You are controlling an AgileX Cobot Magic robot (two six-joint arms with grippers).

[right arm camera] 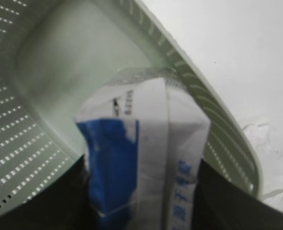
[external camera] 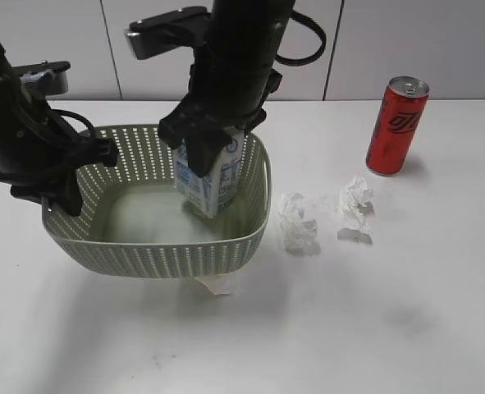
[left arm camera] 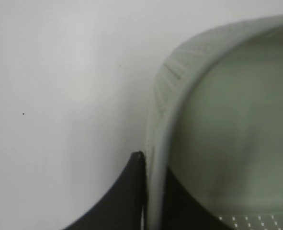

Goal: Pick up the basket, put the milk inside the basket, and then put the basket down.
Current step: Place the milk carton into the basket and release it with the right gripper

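The pale sage-green basket (external camera: 152,261) sits level on the white table. My left gripper (external camera: 61,185) is shut on the basket's left rim; the left wrist view shows the rim (left arm camera: 163,143) pinched between my two dark fingers (left arm camera: 153,191). My right gripper (external camera: 205,152) is shut on the white-and-blue milk carton (external camera: 213,185), which hangs inside the basket near its right wall, bottom close to the floor. The right wrist view shows the carton (right arm camera: 141,153) between my fingers (right arm camera: 141,191) over the basket's inside (right arm camera: 60,67).
A red soda can (external camera: 397,125) stands at the back right. Two crumpled pieces of clear wrap (external camera: 298,222) (external camera: 355,203) lie right of the basket. A scrap of paper (external camera: 217,284) pokes out under the basket's front edge.
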